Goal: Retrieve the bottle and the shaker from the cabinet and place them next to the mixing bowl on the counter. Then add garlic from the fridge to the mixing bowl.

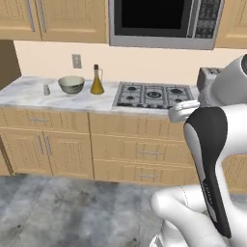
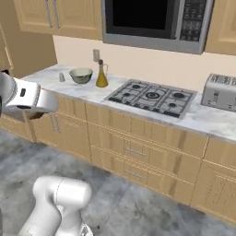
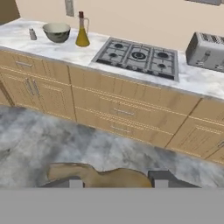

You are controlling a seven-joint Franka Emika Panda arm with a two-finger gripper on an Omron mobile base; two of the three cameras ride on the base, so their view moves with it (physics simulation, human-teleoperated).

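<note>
Your gripper (image 3: 114,181) is closed on a tan lump, probably garlic (image 3: 109,176); bottle (image 1: 97,80), bowl (image 1: 71,84), shaker (image 1: 46,89) stand together far left on the counter (image 1: 29,96).

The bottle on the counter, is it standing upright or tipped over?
Upright. The bottle stands on its wide base on the counter, stopper at top, right of the mixing bowl.

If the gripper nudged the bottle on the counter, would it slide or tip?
The bottle probably slides first: its cone base is wide and the liquid sits low. A push at the thin neck might tip it. It looks like glass, so likely fragile and slippery.
</note>
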